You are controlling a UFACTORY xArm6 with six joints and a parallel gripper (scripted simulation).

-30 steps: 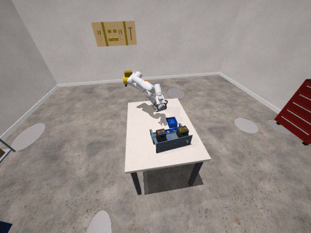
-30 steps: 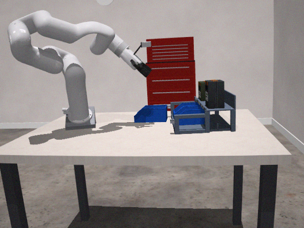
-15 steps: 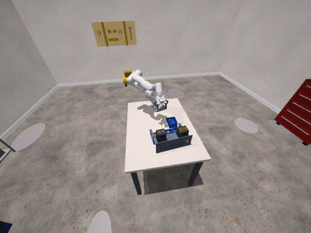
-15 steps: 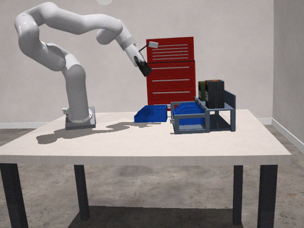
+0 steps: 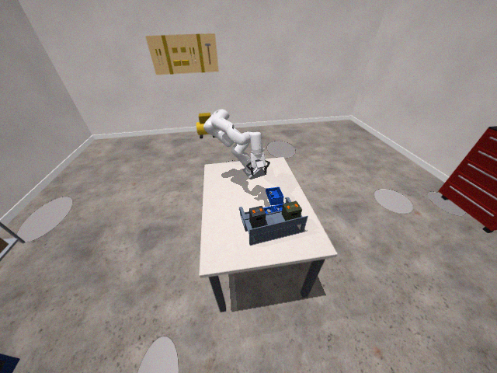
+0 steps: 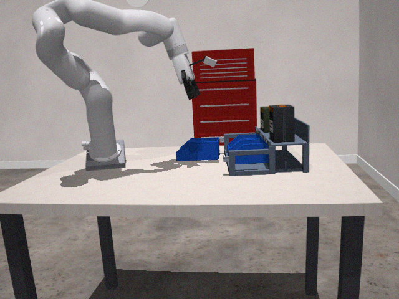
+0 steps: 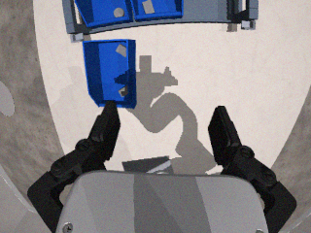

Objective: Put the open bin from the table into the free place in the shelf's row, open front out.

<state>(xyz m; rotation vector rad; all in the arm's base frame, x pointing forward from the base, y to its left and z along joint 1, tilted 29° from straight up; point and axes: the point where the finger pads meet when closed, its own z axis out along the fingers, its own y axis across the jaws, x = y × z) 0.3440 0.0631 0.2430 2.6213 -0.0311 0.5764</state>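
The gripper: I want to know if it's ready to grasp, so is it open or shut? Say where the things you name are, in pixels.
Open: the gripper (image 5: 258, 172) (image 6: 192, 96) (image 7: 164, 115) has its fingers spread wide, with nothing between them in the wrist view.

Steeper downward tilt of the end effector (image 5: 258, 172) (image 6: 192, 95) (image 7: 166, 105)
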